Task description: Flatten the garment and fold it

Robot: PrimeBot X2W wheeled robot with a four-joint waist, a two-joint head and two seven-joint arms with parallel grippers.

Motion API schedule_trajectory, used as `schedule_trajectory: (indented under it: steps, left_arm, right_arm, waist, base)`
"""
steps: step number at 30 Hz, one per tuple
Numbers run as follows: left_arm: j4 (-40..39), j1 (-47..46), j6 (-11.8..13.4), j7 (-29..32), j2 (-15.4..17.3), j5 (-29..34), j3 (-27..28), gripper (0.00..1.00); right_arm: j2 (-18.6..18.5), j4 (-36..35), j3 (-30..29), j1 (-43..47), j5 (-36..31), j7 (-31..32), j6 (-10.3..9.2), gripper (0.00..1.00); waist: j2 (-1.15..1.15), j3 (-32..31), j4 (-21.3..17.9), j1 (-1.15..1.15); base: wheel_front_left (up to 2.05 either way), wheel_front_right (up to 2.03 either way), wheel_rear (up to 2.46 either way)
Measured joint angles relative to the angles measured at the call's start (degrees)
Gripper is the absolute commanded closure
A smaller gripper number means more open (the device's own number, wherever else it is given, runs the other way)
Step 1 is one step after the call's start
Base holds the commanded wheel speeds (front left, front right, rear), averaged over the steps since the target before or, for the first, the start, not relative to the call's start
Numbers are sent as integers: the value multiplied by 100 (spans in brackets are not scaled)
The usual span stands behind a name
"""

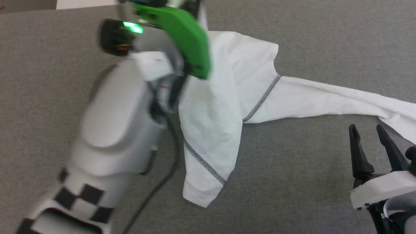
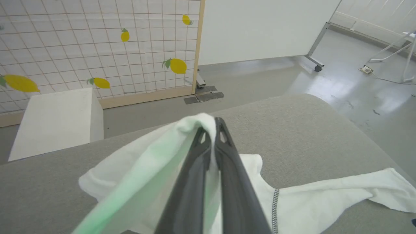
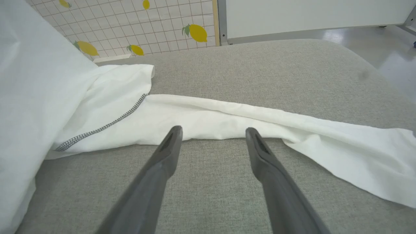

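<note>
Garment (image 1: 211, 130) sits half raised off the counter (image 1: 292, 182): your left gripper (image 2: 213, 128) has its jaws clamped on fabric, probably to spread it flat. Right gripper (image 1: 366, 127) hovers over the counter, jaws wide.

No readable text, label, brand or number — on any surface

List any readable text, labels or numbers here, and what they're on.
No readable text.
garment: zigzag stitching only, no print visible.
red mark on the left arm: too blurred to read.
lemon panel: pictures, no words.
</note>
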Motion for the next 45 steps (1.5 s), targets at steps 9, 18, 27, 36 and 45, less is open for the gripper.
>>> schedule_trajectory:
  steps: [9, 18, 27, 36, 45]
  left_arm:
    - [1204, 134, -367, -578, -853, -296, -1227, 0]
    - [1583, 543, -829, -1002, -870, -1042, -2284, 0]
    - [316, 493, -673, -1811, -441, -1228, -1615, 0]
    - [-1744, 1998, 591, -2705, 1067, -1011, -566, 0]
    - [-2226, 4734, 1436, -3600, 1716, -614, 678, 0]
  right_arm:
    - [0, 167, 193, -115, 45, -77, 0, 0]
    - [0, 410, 147, -126, 86, -185, 0, 0]
    - [-1, 443, -27, -75, 37, -162, 0, 0]
    - [0, 327, -40, 208, 36, -37, 0, 0]
    - [0, 191, 4, 494, 40, 43, 0, 0]
  waist:
    - [0, 213, -214, 0]
    - [0, 268, -239, 0]
    - [0, -103, 96, 0]
    - [0, -654, 417, -1]
    - [0, -934, 555, -1]
  base:
    - [0, 0, 0]
    - [0, 0, 0]
    - [0, 0, 0]
    - [0, 0, 0]
    - [0, 0, 0]
